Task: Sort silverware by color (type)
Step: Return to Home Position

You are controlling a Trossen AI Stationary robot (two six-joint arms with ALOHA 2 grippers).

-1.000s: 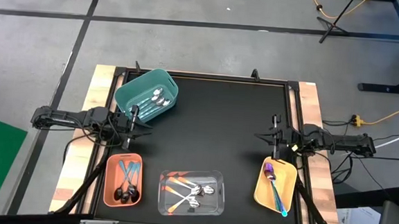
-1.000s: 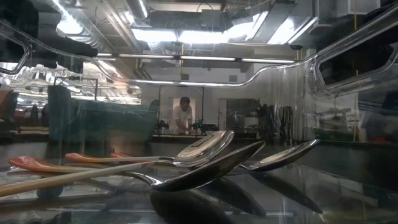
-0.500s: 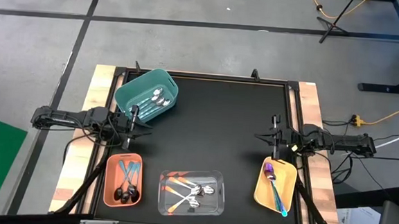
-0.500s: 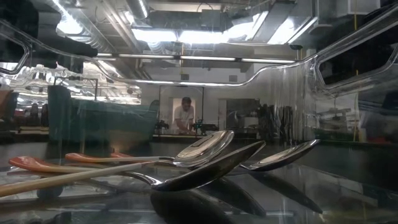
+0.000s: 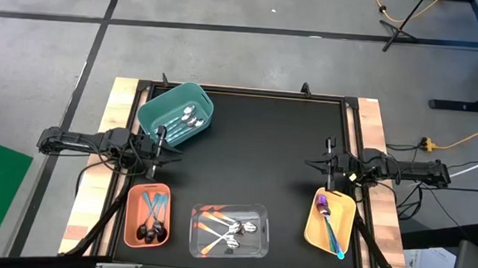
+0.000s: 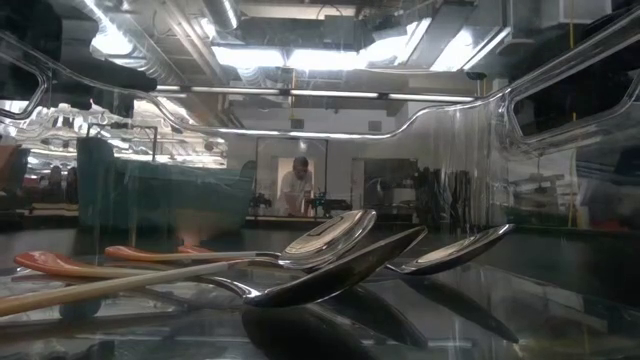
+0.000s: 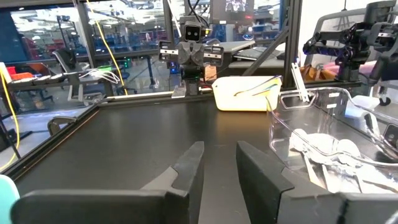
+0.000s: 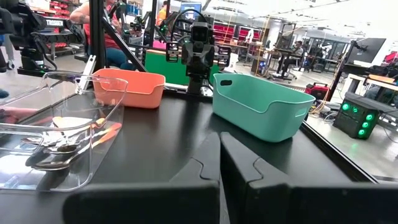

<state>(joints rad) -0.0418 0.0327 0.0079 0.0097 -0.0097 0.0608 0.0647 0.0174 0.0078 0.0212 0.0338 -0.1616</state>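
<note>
Where the clear bin [image 5: 264,232] is set, silver spoons with orange handles [image 5: 216,228] are seen crossed inside. Black-bowled, teal-handled spoons [image 5: 152,220] are held in the salmon bin [image 5: 132,219] just left of it, a purple-bowled spoon [image 5: 327,218] in the yellow bin [image 5: 346,211] to its right, and all-silver spoons [image 5: 188,118] in the teal bin [image 5: 153,116] beyond it. The left gripper [image 7: 219,168] is held slightly parted and empty, the right gripper [image 8: 219,155] pressed closed and empty.

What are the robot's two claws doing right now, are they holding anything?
Left gripper: slightly open, holding nothing.
Right gripper: shut, holding nothing.
</note>
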